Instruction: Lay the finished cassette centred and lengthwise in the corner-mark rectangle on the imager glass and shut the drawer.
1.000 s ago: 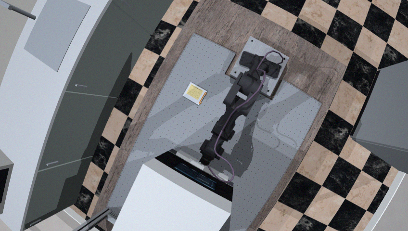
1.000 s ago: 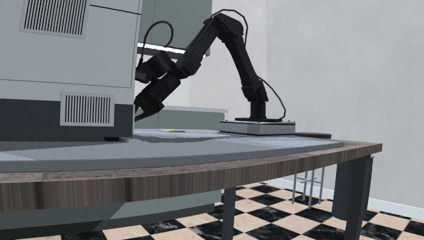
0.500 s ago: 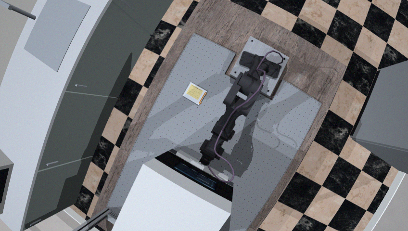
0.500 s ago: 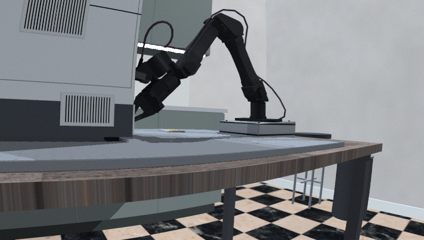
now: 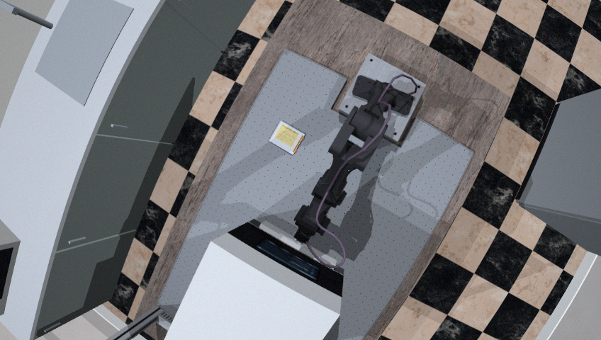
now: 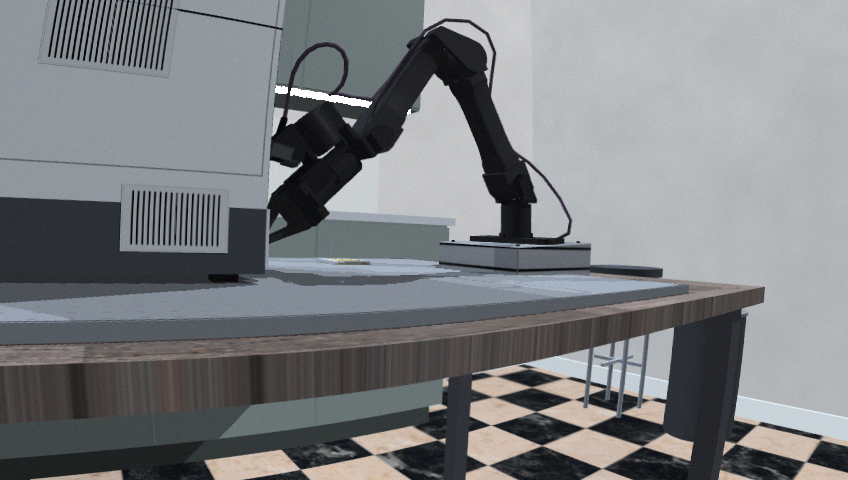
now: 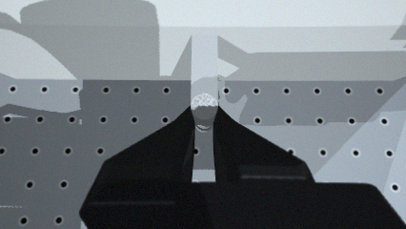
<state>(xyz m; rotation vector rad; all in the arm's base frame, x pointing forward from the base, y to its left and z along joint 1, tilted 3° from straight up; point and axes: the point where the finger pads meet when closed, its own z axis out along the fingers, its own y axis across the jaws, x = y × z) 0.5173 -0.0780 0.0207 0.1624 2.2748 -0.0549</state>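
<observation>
The finished cassette (image 5: 287, 137) (image 6: 351, 261), a white plate with a yellow gel and an orange edge, lies flat on the perforated mat (image 5: 253, 180), to the left of the arm and away from the imager. The imager IM (image 5: 253, 295) (image 6: 119, 118) is a large white box at the near end of the table. Its drawer (image 5: 290, 258) is shut. My gripper (image 5: 301, 238) (image 6: 274, 233) (image 7: 204, 114) is at the drawer's front and is shut on the drawer's pale handle bar (image 5: 273, 230) (image 7: 204, 62).
The arm's base plate (image 5: 371, 67) (image 6: 514, 252) stands at the table's far end. A stool with a dark round seat stands beyond it. Cabinets run along the left of the table and a grey unit (image 5: 565, 168) stands to the right.
</observation>
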